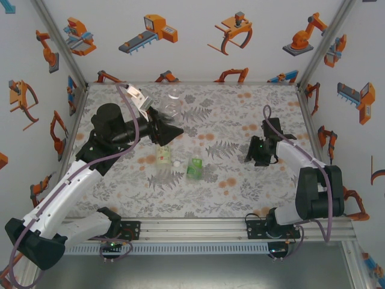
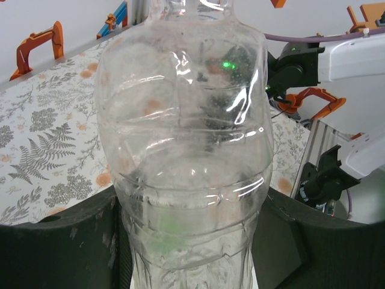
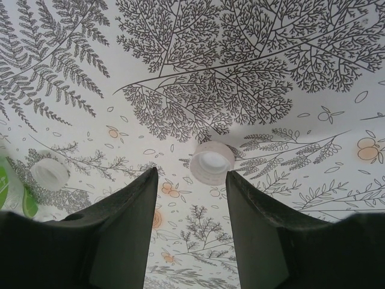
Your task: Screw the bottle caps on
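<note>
A white cap (image 3: 212, 162) lies open side up on the fern-print table (image 3: 271, 72), just ahead of the right gripper (image 3: 192, 174) and roughly in line with its gap, so the right arm is much the nearer. That gripper's fingers stand apart with nothing between them. The unlabelled clear bottle (image 2: 186, 150) is well apart on the left side, clamped in the left gripper (image 2: 186, 241), its long axis upright across the fingers with the neck at the top.
</note>
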